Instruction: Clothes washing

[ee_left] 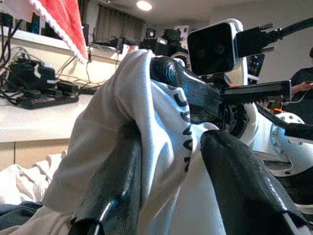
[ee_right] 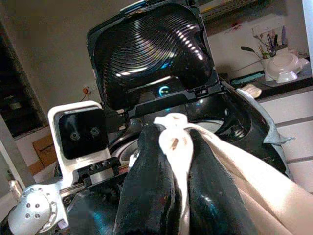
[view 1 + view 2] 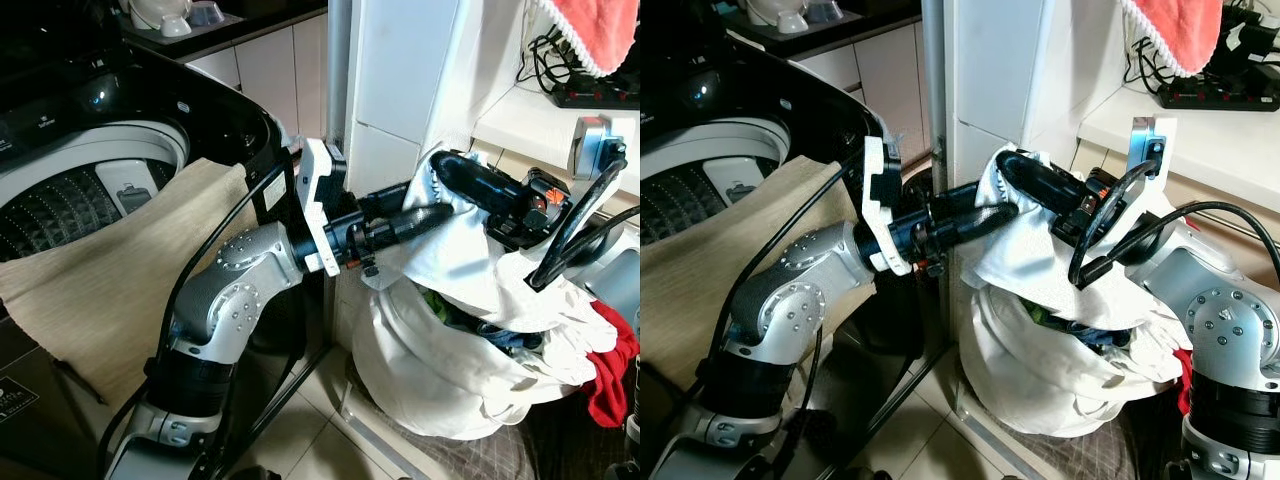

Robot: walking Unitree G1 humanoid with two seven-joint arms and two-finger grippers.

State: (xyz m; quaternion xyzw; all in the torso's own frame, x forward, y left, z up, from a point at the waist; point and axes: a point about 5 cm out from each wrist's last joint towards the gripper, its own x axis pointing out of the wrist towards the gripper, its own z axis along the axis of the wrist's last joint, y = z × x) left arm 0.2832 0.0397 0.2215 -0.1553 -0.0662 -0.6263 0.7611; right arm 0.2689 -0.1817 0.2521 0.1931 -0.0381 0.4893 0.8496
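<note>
Left end effector (image 3: pixel 425 215): reaching across from the washing machine side, its two black fingers (image 1: pixel 117 181) open on either side of the white garment (image 3: pixel 470 270); in the left wrist view the cloth, bearing dark lettering, runs between the fingers.

Right end effector (image 3: pixel 1015 175): just beside and slightly above the left end effector, coming from the opposite side, fingers clenched on the top edge of the same white garment; the right wrist view shows a bunched white fold pinched between its two fingers (image 2: pixel 146 186).

White garment: held up by the right end effector, draping down onto the laundry bag (image 3: pixel 440 370) directly below it.

Laundry bag: white, standing on the floor below both end effectors, open at the top, with dark and green clothes inside; a red cloth (image 3: pixel 612 375) hangs at its far side, beyond the right end effector.

Washing machine (image 3: pixel 100 160): top-loading, to the left end effector's rear side, lid (image 2: pixel 151 49) raised, drum visible.

Beige cloth (image 3: pixel 110 270): draped over the machine's front rim, beneath the left arm.

Bench (image 3: pixel 560 125): white, behind the right end effector, carrying a black power strip (image 3: pixel 600 97) and cables; a red towel (image 3: pixel 595 30) hangs above it.
</note>
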